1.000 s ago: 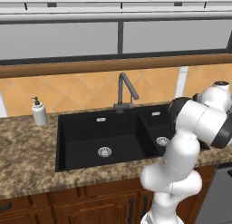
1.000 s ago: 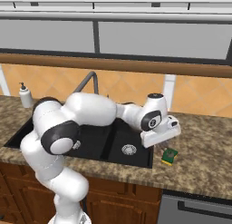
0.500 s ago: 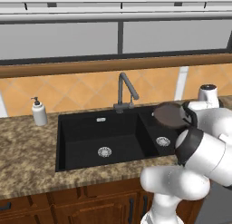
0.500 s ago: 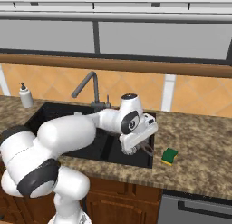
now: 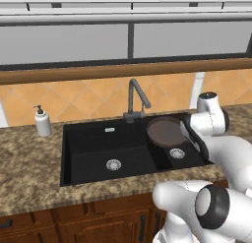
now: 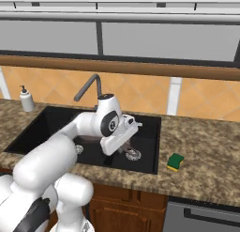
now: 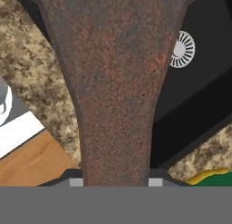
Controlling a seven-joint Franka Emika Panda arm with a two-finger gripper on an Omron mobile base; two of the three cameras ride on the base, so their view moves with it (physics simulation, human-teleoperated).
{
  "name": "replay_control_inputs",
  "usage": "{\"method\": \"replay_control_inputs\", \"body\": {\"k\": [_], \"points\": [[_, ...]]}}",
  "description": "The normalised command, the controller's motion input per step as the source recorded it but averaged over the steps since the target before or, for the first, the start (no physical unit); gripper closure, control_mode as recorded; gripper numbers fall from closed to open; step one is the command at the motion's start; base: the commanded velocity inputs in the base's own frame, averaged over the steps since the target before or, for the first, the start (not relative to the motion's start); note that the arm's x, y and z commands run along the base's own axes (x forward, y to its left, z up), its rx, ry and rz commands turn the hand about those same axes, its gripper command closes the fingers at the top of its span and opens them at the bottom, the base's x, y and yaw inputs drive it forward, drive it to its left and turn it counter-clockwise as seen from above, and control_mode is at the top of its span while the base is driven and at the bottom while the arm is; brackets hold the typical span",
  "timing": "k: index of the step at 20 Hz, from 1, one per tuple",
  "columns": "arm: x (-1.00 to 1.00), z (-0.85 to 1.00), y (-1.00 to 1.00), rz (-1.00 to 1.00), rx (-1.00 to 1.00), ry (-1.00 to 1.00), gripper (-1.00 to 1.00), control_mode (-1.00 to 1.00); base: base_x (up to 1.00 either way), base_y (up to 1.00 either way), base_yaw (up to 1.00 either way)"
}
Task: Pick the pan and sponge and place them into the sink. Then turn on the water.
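The dark round pan (image 5: 165, 131) hangs tilted over the smaller right basin of the black sink (image 5: 88, 148), by the divider. My gripper (image 5: 186, 125) is shut on the pan's long handle (image 7: 115, 91), which runs up the middle of the hand view between the fingertips (image 7: 155, 182). From the right base view the gripper (image 6: 127, 130) is over the sink's (image 6: 149, 149) right end. The yellow and green sponge (image 6: 176, 161) lies on the counter right of the sink; its corner (image 7: 213, 177) peeks in at the hand view's lower right.
A grey gooseneck faucet (image 5: 134, 97) stands behind the sink's middle, just left of the pan. The white soap dispenser (image 5: 43, 121) sits on the counter at the far left. Speckled granite counter (image 6: 206, 146) extends to the right of the sink.
The arm has swung left with the pan in its grip, bringing it from beside the sink to above the right basin. The sponge has stayed in place.
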Motion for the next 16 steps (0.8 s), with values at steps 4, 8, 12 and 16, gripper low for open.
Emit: {"method": "replay_control_inputs", "body": {"k": [4, 8, 12, 16], "points": [[0.00, 0.23, 0.83, 0.17, 0.00, 0.07, 1.00, -1.00, 0.00, 0.00, 0.00], [0.00, 0.19, 0.76, 0.14, 0.00, 0.07, 1.00, -1.00, 0.00, 0.00, 0.00], [0.00, 0.03, 0.74, 0.09, 0.00, 0.03, 1.00, -1.00, 0.00, 0.00, 0.00], [0.00, 0.00, 0.77, 0.01, 0.00, 0.02, 1.00, -1.00, 0.00, 0.00, 0.00]]}}
